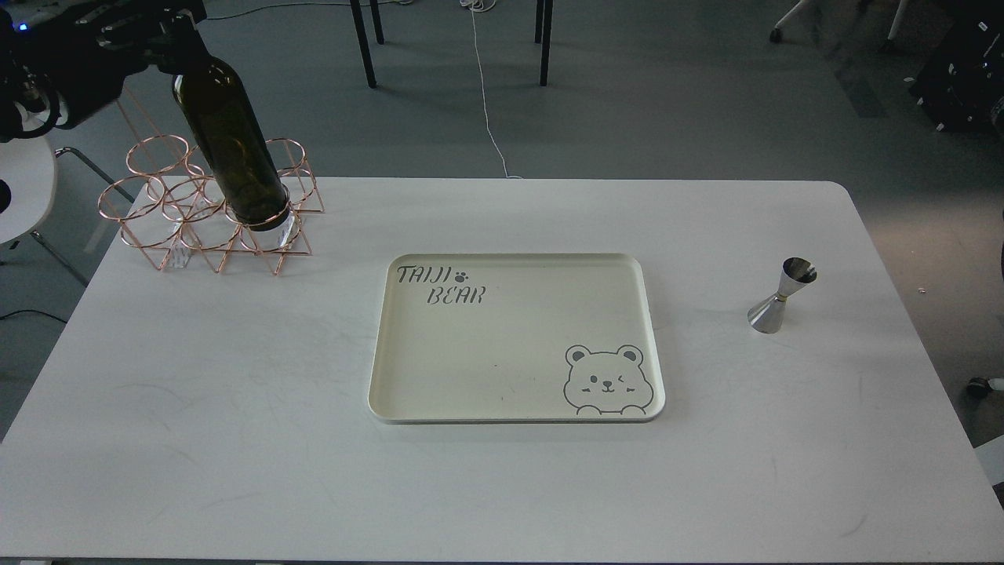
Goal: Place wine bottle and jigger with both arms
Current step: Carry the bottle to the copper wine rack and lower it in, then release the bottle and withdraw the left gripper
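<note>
The dark olive-green wine bottle [231, 145] is held by its neck in my left gripper [174, 39] at the top left, tilted, its base at the front right ring of the copper wire rack [208, 212]. The gripper is shut on the bottle's neck; the neck itself is hidden by the fingers. The steel jigger [780, 296] stands upright on the white table [196, 408] at the right, alone. My right gripper is at the top right edge of the view.
A cream tray [510, 408] with a bear drawing and "TAIJI BEAR" lettering lies at the table's middle. Chair legs and a white cable are on the floor behind the table. A white chair stands at the far left.
</note>
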